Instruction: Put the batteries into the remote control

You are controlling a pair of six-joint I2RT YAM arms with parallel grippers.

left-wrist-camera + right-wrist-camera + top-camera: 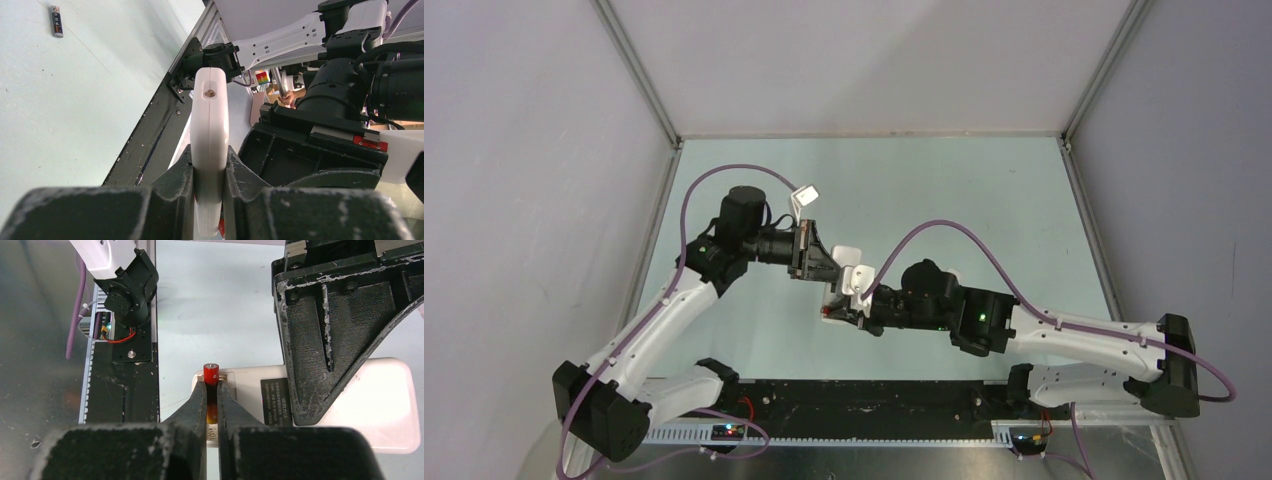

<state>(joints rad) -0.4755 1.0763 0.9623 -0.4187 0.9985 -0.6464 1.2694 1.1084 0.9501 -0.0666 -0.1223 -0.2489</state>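
Note:
My left gripper (210, 172) is shut on the white remote control (210, 120), which it grips edge-on above the table; it shows in the top view too (848, 256). In the right wrist view the remote's plain white back (385, 405) faces the camera, with a dark label and an open battery bay at its left end. My right gripper (212, 390) is shut on the orange-red battery (210, 373) and holds it lengthwise over that bay. The dark battery (56, 21) lies alone on the table, away from both grippers.
A small white square cover piece (805, 197) sits on the left wrist, above the pale green table. A black rail (874, 400) runs along the near edge. Grey walls enclose the table on three sides. The two grippers (839, 295) are close together mid-table.

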